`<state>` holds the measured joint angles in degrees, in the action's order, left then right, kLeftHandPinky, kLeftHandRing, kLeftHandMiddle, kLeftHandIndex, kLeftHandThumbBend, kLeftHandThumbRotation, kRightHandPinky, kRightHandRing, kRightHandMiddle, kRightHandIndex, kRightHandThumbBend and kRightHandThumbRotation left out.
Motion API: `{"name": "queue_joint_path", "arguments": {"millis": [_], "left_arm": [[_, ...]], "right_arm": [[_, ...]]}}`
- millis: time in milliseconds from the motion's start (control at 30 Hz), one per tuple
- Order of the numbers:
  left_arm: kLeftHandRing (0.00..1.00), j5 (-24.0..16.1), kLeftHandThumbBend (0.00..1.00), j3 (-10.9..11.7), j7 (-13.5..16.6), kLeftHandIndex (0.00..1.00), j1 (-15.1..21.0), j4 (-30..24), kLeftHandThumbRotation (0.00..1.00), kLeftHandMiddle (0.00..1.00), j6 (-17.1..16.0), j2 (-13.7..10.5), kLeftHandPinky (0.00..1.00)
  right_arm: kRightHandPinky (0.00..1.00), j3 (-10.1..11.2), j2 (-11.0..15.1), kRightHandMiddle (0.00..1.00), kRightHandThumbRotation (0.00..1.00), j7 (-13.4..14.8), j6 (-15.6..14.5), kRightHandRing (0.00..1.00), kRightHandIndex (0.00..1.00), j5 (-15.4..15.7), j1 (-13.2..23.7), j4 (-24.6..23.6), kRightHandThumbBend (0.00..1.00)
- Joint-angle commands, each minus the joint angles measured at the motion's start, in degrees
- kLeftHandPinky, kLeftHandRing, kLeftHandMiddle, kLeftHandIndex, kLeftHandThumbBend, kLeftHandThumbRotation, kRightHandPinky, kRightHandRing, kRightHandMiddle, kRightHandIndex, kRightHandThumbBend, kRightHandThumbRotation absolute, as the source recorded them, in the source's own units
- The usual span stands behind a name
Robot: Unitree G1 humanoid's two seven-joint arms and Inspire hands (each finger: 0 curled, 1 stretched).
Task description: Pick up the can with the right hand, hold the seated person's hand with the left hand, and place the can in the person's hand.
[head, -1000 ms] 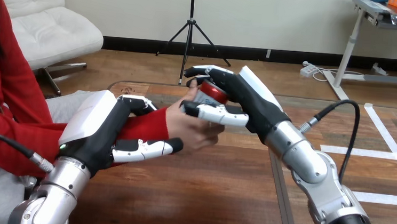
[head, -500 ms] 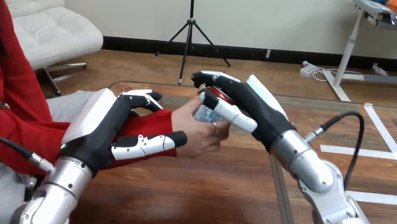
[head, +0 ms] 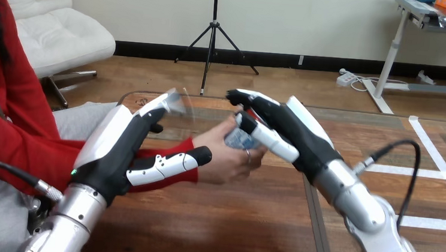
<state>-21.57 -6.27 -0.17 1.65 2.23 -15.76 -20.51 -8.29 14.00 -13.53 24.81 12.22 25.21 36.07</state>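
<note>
Above the glossy brown planks of the wooden table (head: 213, 221), towards its far left corner, the right hand (head: 292, 134) is curled round the can (head: 240, 140), a small pale metal cylinder that lies tilted in the person's hand (head: 224, 160), so both hands are on it. The left hand (head: 119, 148), black with smooth white shells, sits against the person's red sleeve (head: 171, 147) at the wrist, and whether it has a grip there cannot be told. Bare wood lies open in front of the hands and out to the right.
</note>
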Motion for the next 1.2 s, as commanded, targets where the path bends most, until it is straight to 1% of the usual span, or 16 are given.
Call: {"name": "queue_joint_path", "arguments": {"millis": [0,133,167,233,333,367,433,467,533,600,633,700,867,1033,1167], "left_arm": [[1.0,-1.8,1.0,-0.2,3.4,0.99,0.9,-0.9,0.98,1.0,-2.5,1.6,0.85],[1.0,-0.9,1.0,0.1,4.5,1.0,0.1,-0.2,0.99,1.0,-3.2,3.1,0.85],[1.0,-0.1,1.0,0.3,4.7,1.0,-0.4,-0.1,0.99,1.0,-3.2,3.7,0.85],[1.0,0.6,1.0,0.5,4.8,1.0,-0.8,0.1,1.0,1.0,-3.3,4.3,0.85],[0.99,2.5,0.99,0.8,5.1,1.0,-1.2,1.1,1.0,0.99,-4.9,5.3,0.86],[0.99,3.9,0.98,1.1,4.9,1.0,-1.4,1.7,1.0,0.99,-5.7,5.8,0.86],[0.98,5.5,0.94,1.4,4.6,0.99,-1.6,2.2,1.0,0.98,-6.6,6.2,0.86],[0.98,6.7,0.92,1.7,4.8,0.98,-1.7,2.9,1.0,0.98,-7.9,6.8,0.87],[0.96,7.9,0.87,2.0,5.0,0.97,-1.8,3.8,1.0,0.96,-9.3,7.3,0.87],[0.94,9.2,0.81,2.4,5.4,0.95,-2.0,4.7,1.0,0.95,-11.2,8.1,0.86],[0.92,9.5,0.76,2.6,5.5,0.92,-2.0,5.0,1.0,0.93,-11.8,8.2,0.84],[0.91,10.6,0.73,3.0,5.8,0.91,-2.2,5.7,1.0,0.92,-12.9,8.9,0.83],[0.88,11.6,0.7,3.6,6.1,0.87,-2.3,7.4,1.0,0.88,-15.2,9.2,0.81],[0.87,12.4,0.68,4.2,5.4,0.85,-2.3,8.3,1.0,0.87,-16.4,9.3,0.8],[0.87,12.4,0.67,4.6,4.7,0.84,-2.2,8.4,1.0,0.86,-17.0,8.9,0.8]], "right_arm": [[0.9,1.8,0.6,0.92,1.0,1.2,0.6,0.94,0.91,-1.4,-1.1,-5.1,0.91],[0.91,2.3,0.7,0.93,1.0,1.2,1.0,0.94,0.92,-2.3,-2.6,-6.5,0.91],[0.91,2.5,0.7,0.93,1.0,1.5,2.1,0.94,0.92,-2.6,-3.1,-6.6,0.91],[0.91,2.7,0.8,0.92,1.0,1.8,3.2,0.94,0.92,-2.9,-3.7,-6.7,0.89],[0.89,3.1,0.8,0.92,1.0,1.9,4.8,0.93,0.92,-3.6,-4.6,-7.0,0.88],[0.89,3.4,0.9,0.92,1.0,1.7,5.2,0.93,0.92,-4.0,-5.2,-7.2,0.87],[0.89,3.6,0.9,0.92,1.0,1.6,5.5,0.93,0.92,-4.4,-5.7,-7.5,0.88],[0.88,3.8,0.9,0.92,1.0,1.2,5.9,0.92,0.92,-5.1,-6.3,-7.9,0.88],[0.88,4.1,0.9,0.92,1.0,0.8,6.4,0.93,0.92,-5.8,-6.9,-8.2,0.88],[0.88,4.4,0.8,0.92,1.0,0.0,7.1,0.93,0.92,-7.4,-8.0,-8.9,0.88],[0.88,4.5,0.8,0.92,1.0,-0.3,7.3,0.93,0.93,-7.9,-8.2,-9.1,0.87],[0.88,4.8,0.6,0.93,1.0,-1.2,7.4,0.93,0.93,-9.6,-9.5,-10.2,0.87],[0.89,5.3,0.2,0.94,1.0,-2.3,6.8,0.94,0.93,-12.3,-12.3,-13.0,0.87],[0.89,5.6,0.0,0.94,1.0,-2.8,6.5,0.94,0.93,-13.5,-14.7,-15.4,0.92],[0.88,6.0,-0.4,0.94,1.0,-2.6,7.1,0.93,0.92,-14.2,-16.8,-16.9,0.94]]}}
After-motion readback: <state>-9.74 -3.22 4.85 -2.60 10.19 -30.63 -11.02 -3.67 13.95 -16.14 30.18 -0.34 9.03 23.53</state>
